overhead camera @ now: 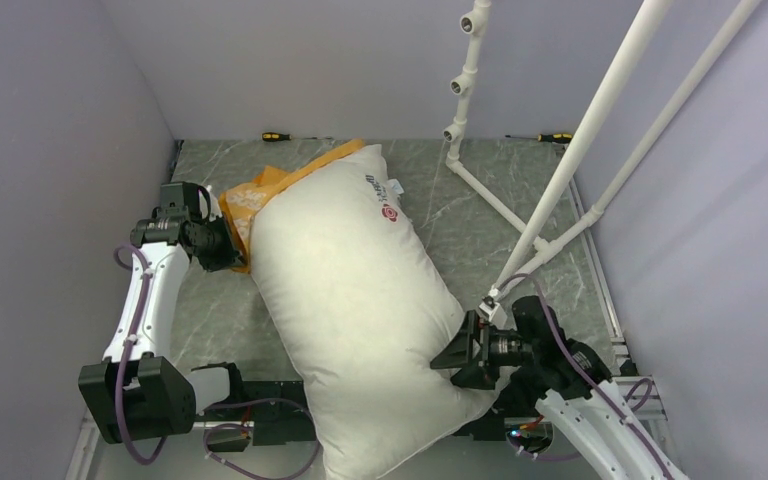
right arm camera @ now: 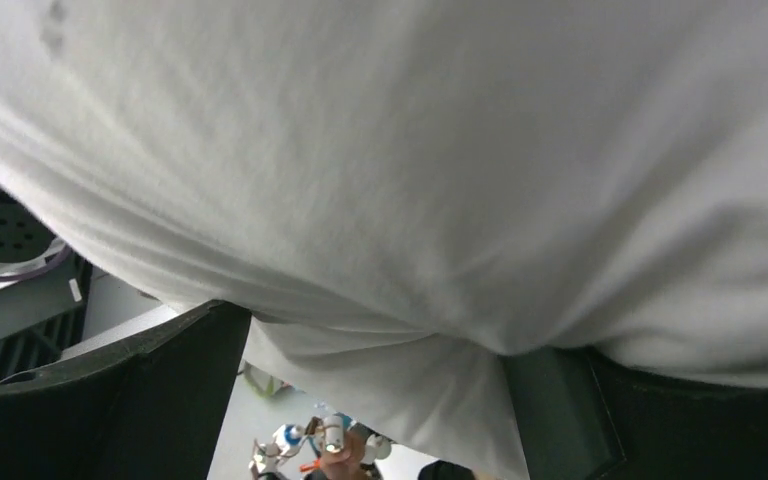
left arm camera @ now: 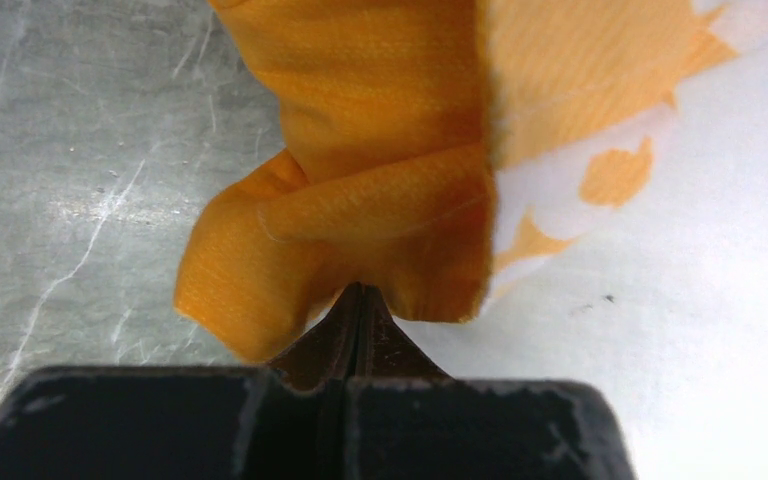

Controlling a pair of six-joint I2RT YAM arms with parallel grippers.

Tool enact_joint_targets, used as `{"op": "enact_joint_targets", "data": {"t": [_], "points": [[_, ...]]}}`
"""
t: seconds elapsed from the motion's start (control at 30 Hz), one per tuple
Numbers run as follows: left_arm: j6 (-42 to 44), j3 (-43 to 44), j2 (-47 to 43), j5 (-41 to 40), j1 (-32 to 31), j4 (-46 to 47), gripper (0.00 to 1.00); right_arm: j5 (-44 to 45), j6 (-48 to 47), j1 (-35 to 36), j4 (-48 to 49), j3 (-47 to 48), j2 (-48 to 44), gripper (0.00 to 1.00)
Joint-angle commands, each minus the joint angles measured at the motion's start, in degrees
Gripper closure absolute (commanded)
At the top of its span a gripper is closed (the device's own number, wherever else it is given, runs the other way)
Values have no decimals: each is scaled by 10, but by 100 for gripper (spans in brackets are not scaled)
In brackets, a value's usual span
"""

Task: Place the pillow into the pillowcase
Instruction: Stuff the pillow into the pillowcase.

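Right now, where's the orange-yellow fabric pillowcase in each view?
Top external: orange-yellow fabric pillowcase upper left, peeking from behind the plump white pillow.
Left wrist: pillowcase centre, bunched, pinched in the shut left gripper.
Right wrist: not in it.
Shared landmark: grey marbled tabletop, top and left-wrist views.

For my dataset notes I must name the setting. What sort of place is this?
Most likely a robot test cell in a lab, not a home: plain walls box in a marble-patterned table, a white pipe frame stands on it, and a screwdriver lies at its far edge.
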Motion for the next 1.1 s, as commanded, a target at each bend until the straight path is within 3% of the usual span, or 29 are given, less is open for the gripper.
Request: {"op": "enact_joint_targets", "data": {"t": [0.0, 0.13, 0.17, 0.23, 0.53, 0.67, 0.73, 0.8, 0.87, 0.93, 1.0, 1.07], "points": [[-6, 19, -3, 40, 3, 1, 100, -10, 20, 4, 109, -68, 64, 11], [-19, 5, -21, 72, 4, 5, 100, 23, 43, 6, 341, -100, 188, 72], [-23, 1, -28, 83, 5, 7, 100, 33, 40, 6, 406, -91, 226, 83], [-34, -5, -42, 109, 8, 10, 100, 55, 6, 6, 445, -37, 307, 100], [-81, -17, -90, 149, 22, 6, 100, 134, -180, -57, 351, 354, 551, 100], [-95, -33, -113, 163, 25, 16, 100, 147, -228, -115, 298, 446, 603, 100], [-101, -35, -121, 171, 27, 24, 93, 200, -267, -126, 252, 476, 616, 100], [-103, -29, -128, 166, 30, 30, 74, 248, -304, -130, 206, 500, 623, 84], [-98, -17, -132, 151, 32, 34, 49, 280, -331, -131, 164, 521, 621, 50], [-88, -2, -127, 116, 33, 37, 27, 290, -343, -131, 148, 528, 602, 23], [-75, 15, -110, 70, 36, 38, 16, 284, -345, -131, 137, 535, 579, 9], [-64, 32, -80, 14, 39, 36, 14, 259, -341, -131, 127, 550, 565, 4]]}}
